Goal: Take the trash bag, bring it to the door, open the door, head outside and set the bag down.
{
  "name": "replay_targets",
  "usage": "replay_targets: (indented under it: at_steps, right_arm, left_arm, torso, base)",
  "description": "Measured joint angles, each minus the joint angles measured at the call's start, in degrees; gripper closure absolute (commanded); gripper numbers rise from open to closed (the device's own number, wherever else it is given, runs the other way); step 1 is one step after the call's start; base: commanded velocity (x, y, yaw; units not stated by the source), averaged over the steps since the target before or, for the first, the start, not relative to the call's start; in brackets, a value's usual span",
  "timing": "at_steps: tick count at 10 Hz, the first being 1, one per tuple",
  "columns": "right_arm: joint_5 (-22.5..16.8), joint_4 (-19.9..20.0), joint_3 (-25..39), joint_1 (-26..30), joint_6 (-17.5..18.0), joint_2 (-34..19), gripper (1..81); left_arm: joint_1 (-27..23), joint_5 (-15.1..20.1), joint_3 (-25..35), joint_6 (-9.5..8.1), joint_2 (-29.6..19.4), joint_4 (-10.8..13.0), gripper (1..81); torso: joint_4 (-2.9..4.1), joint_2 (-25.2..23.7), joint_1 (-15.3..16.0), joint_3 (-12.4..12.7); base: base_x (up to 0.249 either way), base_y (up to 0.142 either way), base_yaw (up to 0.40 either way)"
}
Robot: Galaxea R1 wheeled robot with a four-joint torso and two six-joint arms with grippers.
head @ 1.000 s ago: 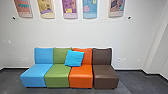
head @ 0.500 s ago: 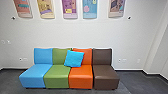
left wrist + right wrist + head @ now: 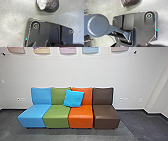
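Observation:
A dark, wrinkled trash bag (image 3: 52,5) with a pale patch on one side rests on the grey floor near the robot's base in the left wrist view. The right wrist view catches part of the same dark bag (image 3: 130,2), apart from the base plate. Dark parts of my left gripper (image 3: 48,43) overlap the base in its wrist view, away from the bag. How either gripper stands cannot be made out.
Ahead, a row of blue, green, orange and brown seats (image 3: 106,117) stands against a white wall (image 3: 82,72), with a bright blue cushion (image 3: 73,98) on it. Grey floor (image 3: 65,134) lies before the seats. Posters (image 3: 67,50) hang above.
The head view has shifted: the seats and posters stand higher in it, and the seats look slightly larger. The camera has moved; the seats and cushion keep their arrangement.

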Motion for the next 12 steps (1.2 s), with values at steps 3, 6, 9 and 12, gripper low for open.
replay_targets:
  at_steps: [3, 6, 9, 12]
  right_arm:
    - [0.6, 0.0, 0.8, 0.2, 0.0, -0.7, 1.0]
    - [0.5, 0.0, 1.2, 0.1, 0.0, -0.9, 1.0]
    - [0.5, 0.0, 2.1, 0.1, 0.5, -1.7, 1.0]
    - [0.2, 0.0, 4.3, 0.1, 0.9, -3.7, 1.0]
  left_arm:
    - [-2.2, 0.7, 0.0, -0.02, 0.0, -2.2, 1.0]
    - [-4.5, 2.4, 0.0, -0.02, 0.0, -3.7, 1.0]
    - [-6.4, 3.7, -0.7, 0.0, 0.0, -4.7, 1.0]
    - [-7.7, 5.6, -1.8, -0.02, 0.7, -5.6, 1.0]
  torso:
    - [0.0, -4.7, 3.1, -2.1]
    - [0.0, -10.9, 6.9, -2.2]
    - [0.0, -17.0, 10.8, -2.2]
    - [0.0, -23.1, 14.6, -2.3]
  base:
    - [0.0, 0.0, 0.0]
    - [0.0, 0.0, 0.0]
    - [0.0, 0.0, 0.0]
    - [0.0, 0.0, 0.0]
